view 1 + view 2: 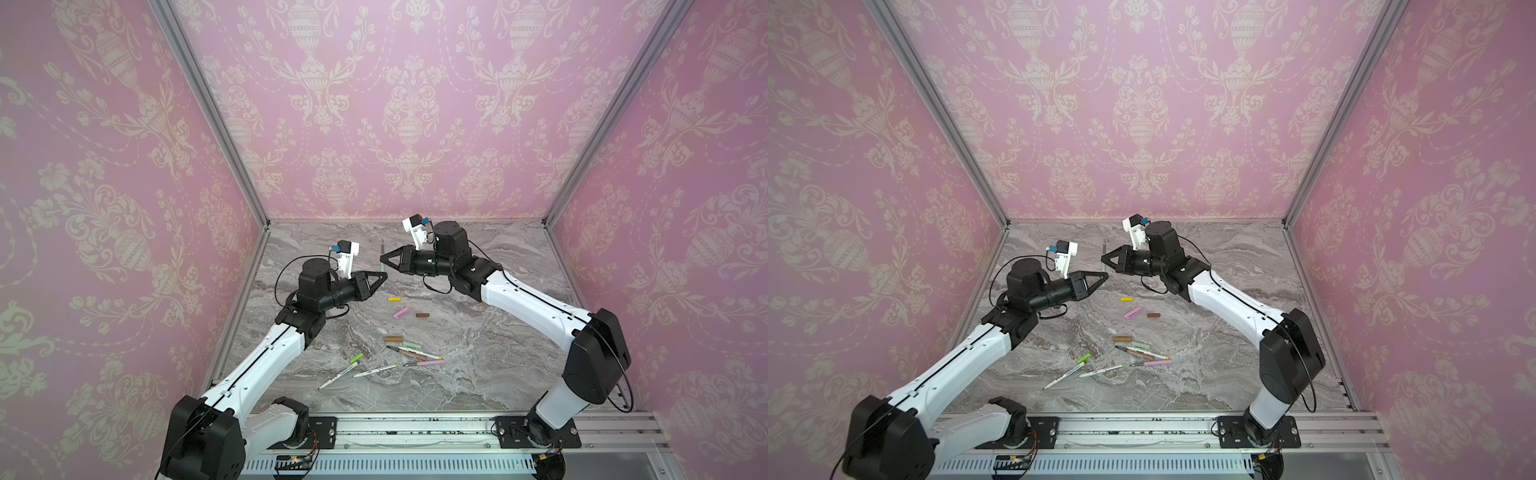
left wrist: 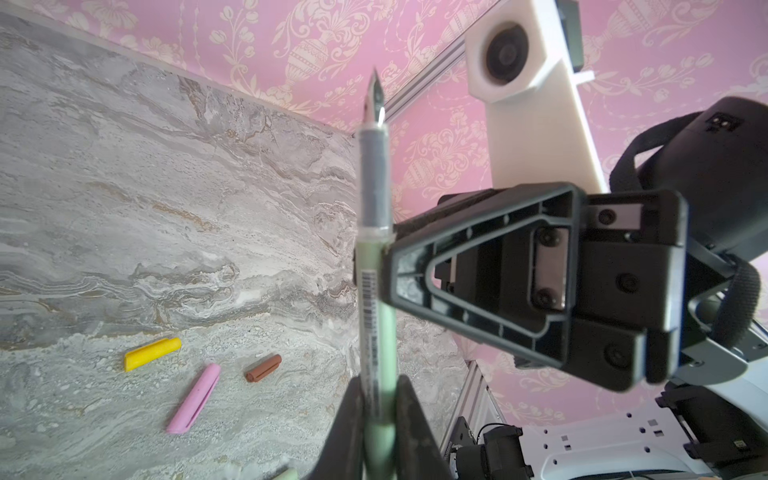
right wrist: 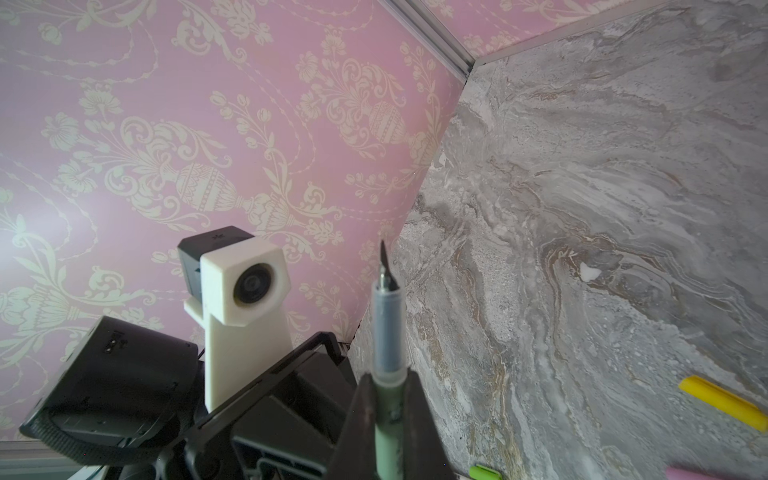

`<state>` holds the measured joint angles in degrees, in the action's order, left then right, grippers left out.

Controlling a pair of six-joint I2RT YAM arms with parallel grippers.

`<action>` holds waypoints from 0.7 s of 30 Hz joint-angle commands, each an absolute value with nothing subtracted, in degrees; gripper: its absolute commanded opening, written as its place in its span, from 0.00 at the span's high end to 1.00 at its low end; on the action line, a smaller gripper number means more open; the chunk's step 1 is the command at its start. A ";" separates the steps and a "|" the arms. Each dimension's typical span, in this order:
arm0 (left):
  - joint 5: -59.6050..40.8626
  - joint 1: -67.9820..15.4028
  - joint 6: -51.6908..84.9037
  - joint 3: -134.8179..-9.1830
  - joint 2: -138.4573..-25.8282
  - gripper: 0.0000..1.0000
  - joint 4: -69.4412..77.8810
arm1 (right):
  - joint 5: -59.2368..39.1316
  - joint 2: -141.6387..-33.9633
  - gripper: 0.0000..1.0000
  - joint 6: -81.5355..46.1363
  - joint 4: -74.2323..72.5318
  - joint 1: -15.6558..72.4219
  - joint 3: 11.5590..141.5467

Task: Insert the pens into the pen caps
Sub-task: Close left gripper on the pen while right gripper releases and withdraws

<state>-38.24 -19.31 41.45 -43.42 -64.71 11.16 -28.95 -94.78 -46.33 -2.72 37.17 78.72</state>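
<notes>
- Right, your left fingers (image 2: pixel 340 436) were clenched on the lower barrel of the sage-green pen (image 2: pixel 382 332). Your right fingers (image 3: pixel 353 436) were clenched on the same barrel higher up, just under its grey grip section.
- That pen was off the worktop (image 1: pixel 478 374), in the air over its far middle, with its dark tip free and pointing away from both grips. Whether it stood upright or leaned toward the back wall could not be told.
- By its looks, such a pen would be light and stiff, with a smooth round barrel that could twist or slide in a pinch. The fine tip seemed the fragile part. You would do best holding mid-barrel, leaving the grey section bare to enter a cap.
- The caps looked lighter still, hollow and apt to skid or roll. Take one across its closed end and leave the mouth free.
- Pens numbered six. One was held and five lay loosely clustered at the near middle: three white-barrelled pens (image 1: pixel 374 371), a tan pen (image 1: pixel 411 354) and a pink pen (image 1: pixel 432 363).
- Caps numbered six, all loose on the worktop. The yellow cap (image 1: pixel 395 299), pink cap (image 1: pixel 400 313) and dark brown cap (image 1: pixel 422 315) lay nearest the fingers. The tan cap (image 1: pixel 393 339) and sage green cap (image 1: pixel 412 345) lay just beside the cluster, and the lime green cap (image 1: pixel 356 358) lay by a white pen's end.
</notes>
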 commanded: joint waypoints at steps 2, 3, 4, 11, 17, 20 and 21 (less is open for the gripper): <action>-36.09 -19.51 40.69 -43.63 -64.30 0.94 12.40 | -30.01 -92.37 1.00 -46.33 -3.43 37.75 77.87; -35.91 -19.51 40.62 -43.46 -64.25 0.96 12.41 | -30.03 -92.29 1.00 -46.23 -3.40 37.79 77.81; -35.50 -19.51 40.65 -43.32 -64.09 0.98 12.41 | -30.04 -92.31 1.00 -46.21 -3.19 37.79 77.85; -30.51 -19.58 38.48 -42.44 -61.93 1.00 8.12 | -28.41 -91.63 0.70 -42.44 3.90 37.86 79.76; -24.39 -19.34 31.92 -42.32 -57.05 1.00 -2.91 | -22.40 -88.23 0.55 -32.12 23.29 38.03 81.40; -23.12 -19.16 29.98 -39.97 -54.63 1.00 -7.16 | -17.39 -86.97 0.55 -25.25 34.12 38.86 81.17; -23.11 -19.08 29.58 -39.50 -53.91 1.00 -8.05 | -15.07 -87.05 0.55 -22.62 38.13 39.45 81.12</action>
<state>-26.30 -19.59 33.98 -41.25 -55.48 -1.26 -21.52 -88.40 -32.40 23.16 38.15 79.70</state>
